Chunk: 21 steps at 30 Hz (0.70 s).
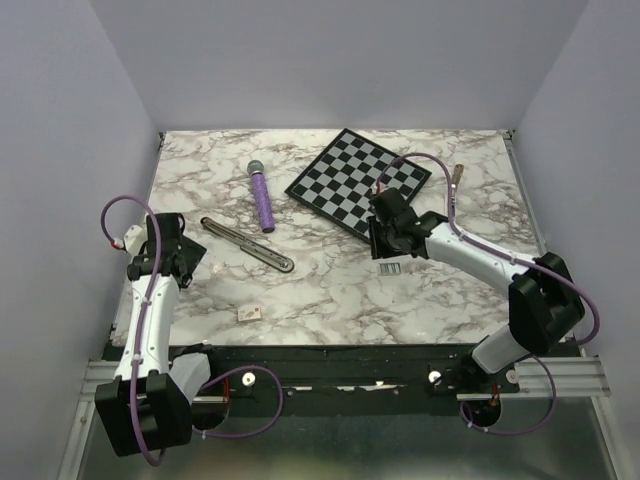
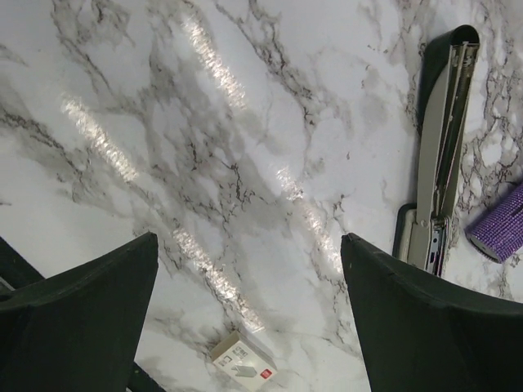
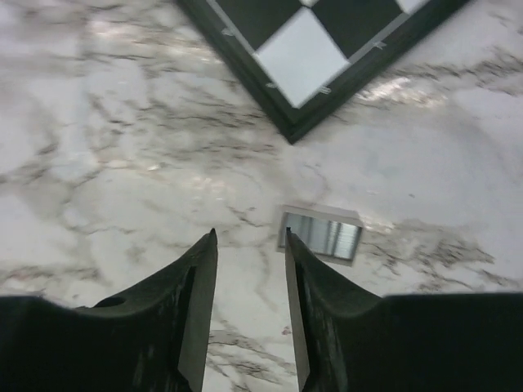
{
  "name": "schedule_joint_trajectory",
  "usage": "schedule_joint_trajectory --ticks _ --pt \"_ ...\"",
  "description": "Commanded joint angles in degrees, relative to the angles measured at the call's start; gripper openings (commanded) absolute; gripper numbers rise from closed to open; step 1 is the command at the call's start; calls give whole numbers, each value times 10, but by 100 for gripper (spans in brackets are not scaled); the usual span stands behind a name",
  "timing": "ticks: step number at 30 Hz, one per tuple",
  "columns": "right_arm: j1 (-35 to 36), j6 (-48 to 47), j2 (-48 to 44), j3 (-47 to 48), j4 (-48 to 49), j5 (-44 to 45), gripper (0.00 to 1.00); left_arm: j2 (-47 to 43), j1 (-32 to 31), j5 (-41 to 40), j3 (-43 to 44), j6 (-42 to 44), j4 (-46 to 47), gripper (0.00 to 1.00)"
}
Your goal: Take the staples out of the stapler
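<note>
Left hand [image 2: 249,241] wide open, empty; slim black-and-silver metal stapler [image 2: 440,147] lies diagonal just to its right. Right hand [image 3: 251,237] part-open, empty, farther.

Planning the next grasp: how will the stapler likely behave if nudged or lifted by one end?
The stapler looks metal, so probably stiff and heavy for its slimness. Lying flat on the glossy marble table, it would likely slide or pivot rather than roll. Its parts seem opened out and hinged near the middle, so one may swing shut when lifted.
</note>
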Motion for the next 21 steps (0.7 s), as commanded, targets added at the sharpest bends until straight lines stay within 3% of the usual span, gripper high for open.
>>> schedule_joint_trajectory --ticks 1,6,11,17,21 --pt "13 -88 -43 -16 98 -196 49 -17 6 12 11 -64 -73 99" --pt "119 -133 -26 13 170 -225 62 -16 11 -7 28 -124 -172 95" --pt "223 -213 75 62 261 -255 78 16 18 -9 51 -93 -160 96" --pt "293 -278 187 139 306 -305 84 85 40 -102 104 -74 -194 99" --pt "303 -317 209 79 465 -356 84 78 60 -84 78 -61 -163 99"
